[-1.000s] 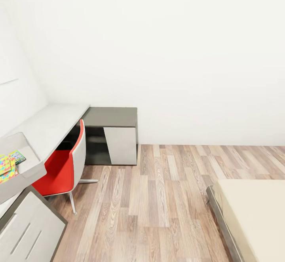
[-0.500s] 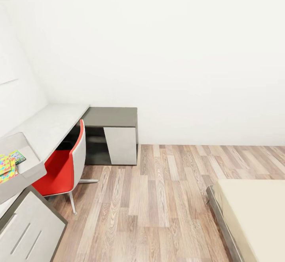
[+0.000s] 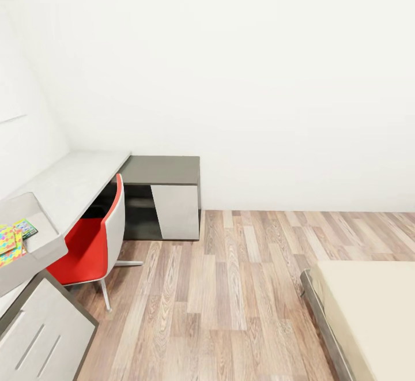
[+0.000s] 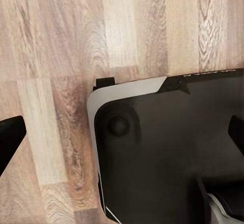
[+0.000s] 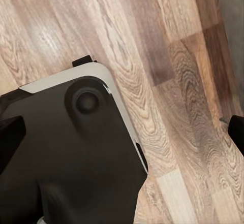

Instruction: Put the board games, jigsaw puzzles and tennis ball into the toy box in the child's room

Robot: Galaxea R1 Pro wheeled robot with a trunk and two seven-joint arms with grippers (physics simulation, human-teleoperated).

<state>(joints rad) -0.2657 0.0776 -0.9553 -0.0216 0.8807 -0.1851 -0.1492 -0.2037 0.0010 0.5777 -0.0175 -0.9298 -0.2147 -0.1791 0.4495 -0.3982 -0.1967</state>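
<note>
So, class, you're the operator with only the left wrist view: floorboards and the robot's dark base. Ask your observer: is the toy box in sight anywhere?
Observer: Yes. In the head view the toy box sits on the table, far left.
Operator: Anything in it?
Observer: Colourful jigsaw puzzles and a green-printed board game lie inside.
Operator: And the bed?
Observer: The bed shows its corner at lower right, across the wood floor from the red chair.

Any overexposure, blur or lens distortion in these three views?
Head view: the white wall is washed out, nearly featureless; edges of the table splay outward, wide-angle. Left wrist view: floor planks sharp, the robot's dark base soft, with a hazy sheen. Right wrist view: grain crisp, dark fingertips blurred at the frame edges.
</note>
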